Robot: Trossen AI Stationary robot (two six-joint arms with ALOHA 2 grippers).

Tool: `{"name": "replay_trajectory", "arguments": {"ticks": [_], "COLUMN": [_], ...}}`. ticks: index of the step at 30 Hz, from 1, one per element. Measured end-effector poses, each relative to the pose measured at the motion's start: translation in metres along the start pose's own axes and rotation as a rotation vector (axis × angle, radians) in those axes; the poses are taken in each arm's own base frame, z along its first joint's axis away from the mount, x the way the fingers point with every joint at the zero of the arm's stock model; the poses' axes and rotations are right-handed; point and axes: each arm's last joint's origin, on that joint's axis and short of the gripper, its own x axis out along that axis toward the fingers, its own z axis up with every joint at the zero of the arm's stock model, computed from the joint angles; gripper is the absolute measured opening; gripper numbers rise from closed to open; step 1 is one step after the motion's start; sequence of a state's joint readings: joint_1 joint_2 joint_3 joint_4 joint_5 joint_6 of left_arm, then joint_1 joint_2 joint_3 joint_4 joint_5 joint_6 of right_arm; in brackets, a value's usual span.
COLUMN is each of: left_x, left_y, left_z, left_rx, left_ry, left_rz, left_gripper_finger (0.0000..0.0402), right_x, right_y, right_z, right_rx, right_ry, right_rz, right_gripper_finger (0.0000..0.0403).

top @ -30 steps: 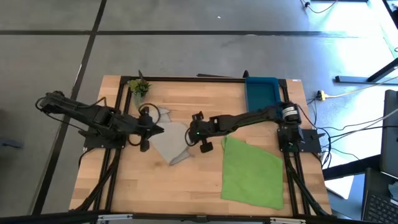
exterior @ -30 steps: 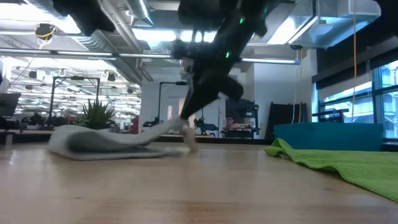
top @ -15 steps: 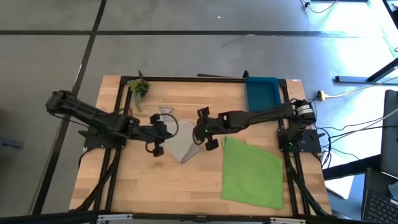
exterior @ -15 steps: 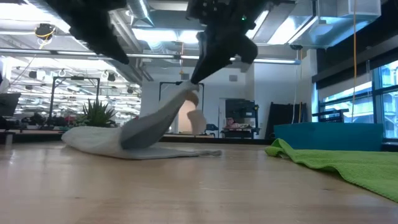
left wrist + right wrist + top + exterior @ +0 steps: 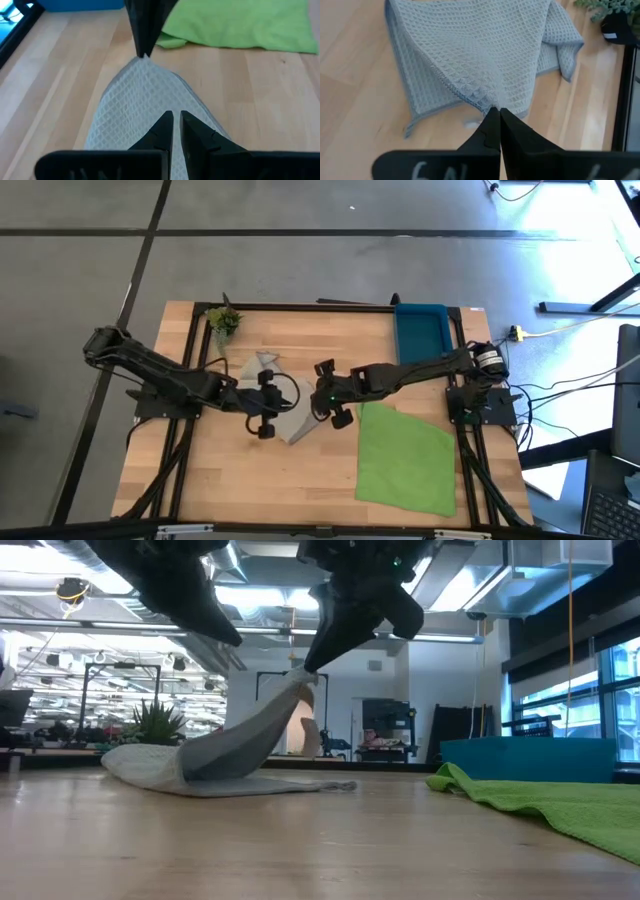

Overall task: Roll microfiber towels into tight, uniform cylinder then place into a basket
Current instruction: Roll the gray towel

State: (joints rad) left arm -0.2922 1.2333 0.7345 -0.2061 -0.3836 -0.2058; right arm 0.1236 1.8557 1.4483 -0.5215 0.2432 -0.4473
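Small green plant sprig (image 5: 223, 320) at the wooden table's (image 5: 300, 470) far-left corner.

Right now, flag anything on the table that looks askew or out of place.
The light grey waffle-weave towel lies crumpled and skewed, one corner pinched up off the wood by the right end effector. The bright green microfiber towel lies flat but crooked.

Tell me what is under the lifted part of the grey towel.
Under the grey towel's raised flap lies its own lower layer on the table. The right hand pinches the corner up. Anything deeper in the fold is covered.
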Motion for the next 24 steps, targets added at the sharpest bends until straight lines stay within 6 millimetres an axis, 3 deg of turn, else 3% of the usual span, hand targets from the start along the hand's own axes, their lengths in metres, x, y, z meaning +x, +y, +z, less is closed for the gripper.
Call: {"name": "replay_trajectory", "arguments": {"ticks": [4, 11, 24], "left_x": [0.002, 0.004, 0.041], "left_y": [0.002, 0.007, 0.016], "left_z": [0.004, 0.01, 0.005], "left_rx": [-0.022, -0.058, -0.075], "left_ry": [-0.029, -0.081, -0.044], "left_rz": [0.006, 0.017, 0.063], "left_gripper_finger": [0.0034, 0.0085, 0.0102], "right_x": [0.0, 0.0, 0.0], "right_y": [0.0, 0.0, -0.001], "right_z": [0.001, 0.001, 0.002], "right_rx": [0.002, 0.002, 0.004], "right_ry": [-0.009, -0.008, -0.022], "right_rz": [-0.003, -0.004, -0.01], "right_gripper_finger": [0.0, 0.0, 0.0]}}
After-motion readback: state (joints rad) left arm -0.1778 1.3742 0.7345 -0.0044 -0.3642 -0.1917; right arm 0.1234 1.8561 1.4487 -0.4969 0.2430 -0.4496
